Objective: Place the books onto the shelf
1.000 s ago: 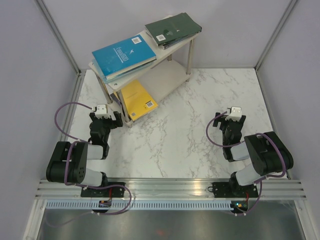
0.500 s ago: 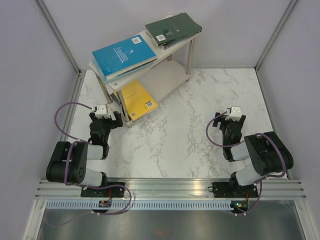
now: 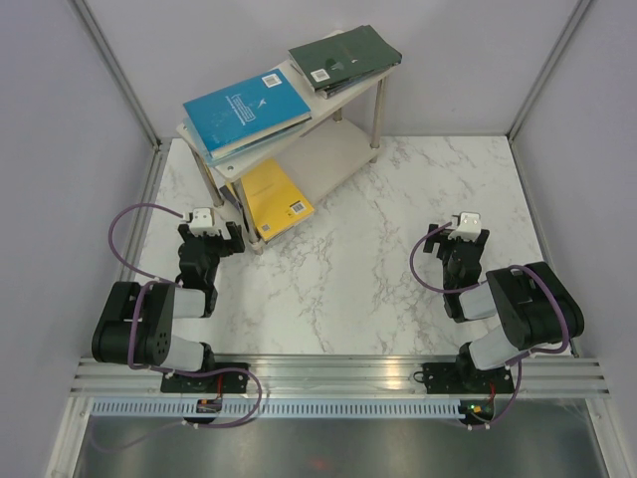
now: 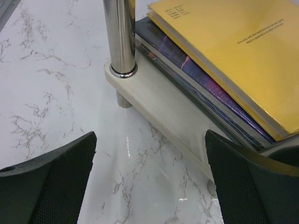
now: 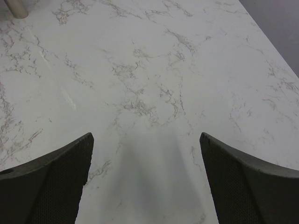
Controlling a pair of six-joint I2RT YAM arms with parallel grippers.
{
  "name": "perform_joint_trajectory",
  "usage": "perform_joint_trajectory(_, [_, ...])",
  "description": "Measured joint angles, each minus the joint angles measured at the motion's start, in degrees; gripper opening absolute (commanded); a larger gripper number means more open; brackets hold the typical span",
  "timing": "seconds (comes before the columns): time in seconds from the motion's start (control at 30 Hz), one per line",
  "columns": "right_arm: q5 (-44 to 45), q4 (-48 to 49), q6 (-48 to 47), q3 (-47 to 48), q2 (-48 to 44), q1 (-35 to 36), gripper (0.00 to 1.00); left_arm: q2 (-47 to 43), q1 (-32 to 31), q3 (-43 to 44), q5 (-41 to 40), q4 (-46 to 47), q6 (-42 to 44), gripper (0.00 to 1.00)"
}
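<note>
Books (image 3: 261,119) lie stacked on the shelf (image 3: 333,149): blue pile (image 3: 247,108) and dark green pile (image 3: 345,57) on its top board, yellow book (image 3: 276,197) on the lower. Left gripper (image 3: 211,235), near the shelf's leg, and right gripper (image 3: 455,242) sit wide open, empty, over the marble bench (image 3: 368,249).

The top view looks down from behind over the whole desk (image 3: 398,259). The left wrist view sits close on the shelf (image 4: 159,100) corner, seen upper left from above; the right wrist view skims the desk.
</note>
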Motion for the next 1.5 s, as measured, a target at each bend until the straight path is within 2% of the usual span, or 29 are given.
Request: perform_joint_trajectory(1.5, [-3.06, -1.73, 1.51, 1.95, 0.02, -2.36, 0.98, 0.00, 0.00, 0.00, 0.00, 0.00, 0.00, 1.00])
